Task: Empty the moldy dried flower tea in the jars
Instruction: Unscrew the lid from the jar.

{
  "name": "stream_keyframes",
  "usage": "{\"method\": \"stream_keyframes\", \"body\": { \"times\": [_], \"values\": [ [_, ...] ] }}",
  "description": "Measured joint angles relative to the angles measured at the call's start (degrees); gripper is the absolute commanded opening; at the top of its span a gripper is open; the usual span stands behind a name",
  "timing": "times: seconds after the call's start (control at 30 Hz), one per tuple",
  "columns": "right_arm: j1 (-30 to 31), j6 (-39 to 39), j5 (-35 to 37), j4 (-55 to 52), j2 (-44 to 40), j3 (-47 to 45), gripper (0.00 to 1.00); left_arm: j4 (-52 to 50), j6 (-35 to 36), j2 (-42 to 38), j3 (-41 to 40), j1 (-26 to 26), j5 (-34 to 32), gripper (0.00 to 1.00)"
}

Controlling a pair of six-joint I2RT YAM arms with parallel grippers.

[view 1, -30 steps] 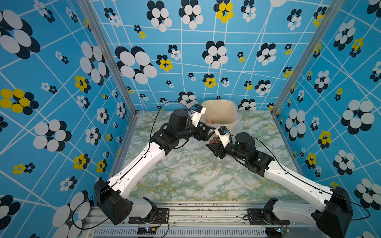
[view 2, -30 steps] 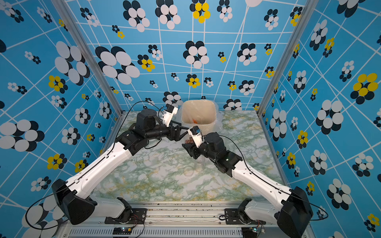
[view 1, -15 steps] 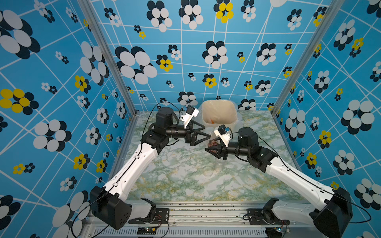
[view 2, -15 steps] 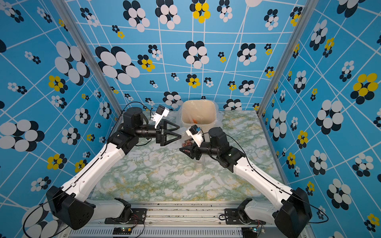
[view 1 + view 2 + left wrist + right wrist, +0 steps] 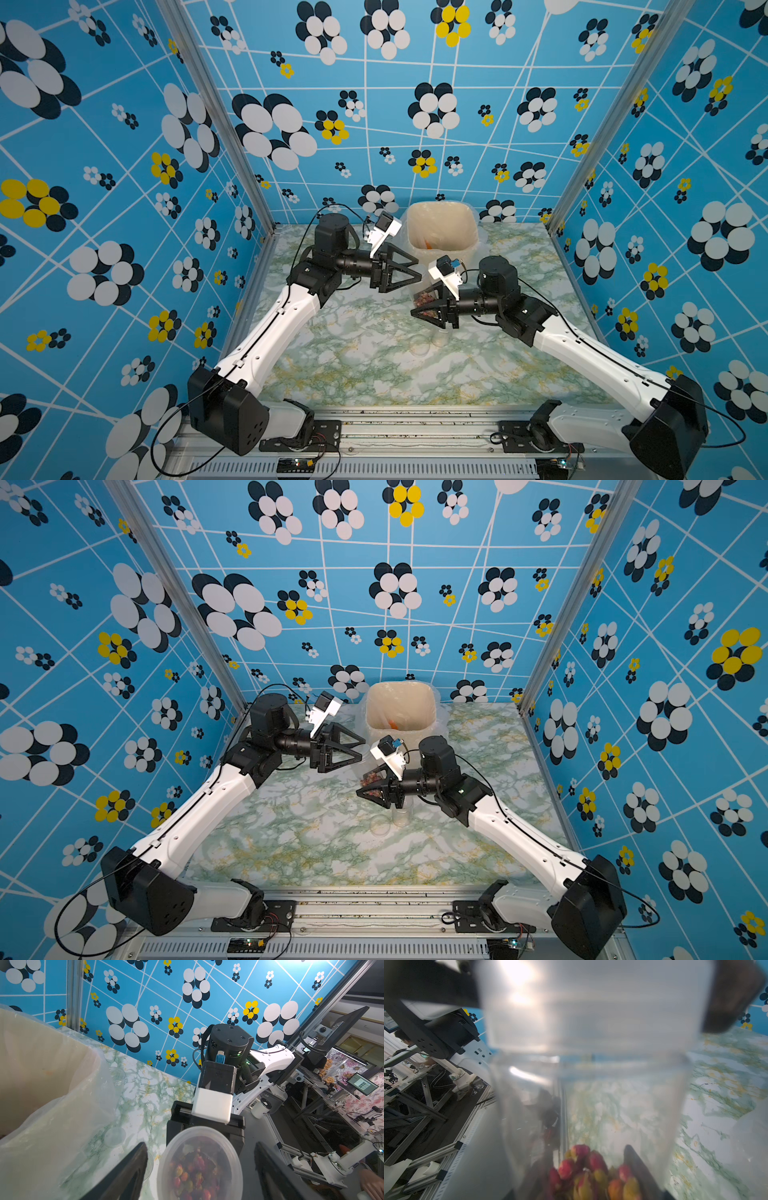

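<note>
My right gripper is clamped on the sides of a jar. It holds the jar up off the table, tilted so its round end points at my left gripper. The tea is inside, a heap of reddish and yellowish bits sitting in the low part of the jar, right between the right jaws. (The right wrist cam is basically one big blurry plastic wall, so that's about all I get from it.)

My left gripper is spread wide, with one of its fingers on each side of that round end. There's a gap showing on both sides, so it isn't touching the jar as far as the left wrist view goes. I can't tell if that end is capped or open, it's clear on clear.

The bin sits just past both grippers, on the far side from my arm bases, with its plastic liner bunched over the rim.

Right under my right gripper, a second jar stands on the table and looks empty. A lid lies flat just beside it.
</note>
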Motion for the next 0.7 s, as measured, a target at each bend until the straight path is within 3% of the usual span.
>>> {"method": "stream_keyframes", "body": {
  "times": [0.2,0.53,0.7],
  "values": [
    [0.0,0.1,-0.3,0.6,0.0,0.0,0.00,-0.3,0.2,0.0,0.0,0.0,-0.2,0.72],
    [-0.2,1.4,0.1,0.8,0.6,0.0,0.00,-0.7,0.4,0.1,-0.1,0.0,-1.9,0.45],
    [-0.2,0.9,5.2,0.5,0.6,0.0,0.00,-0.9,-0.7,0.0,-0.1,-0.8,-7.5,0.37]
  ]
}}
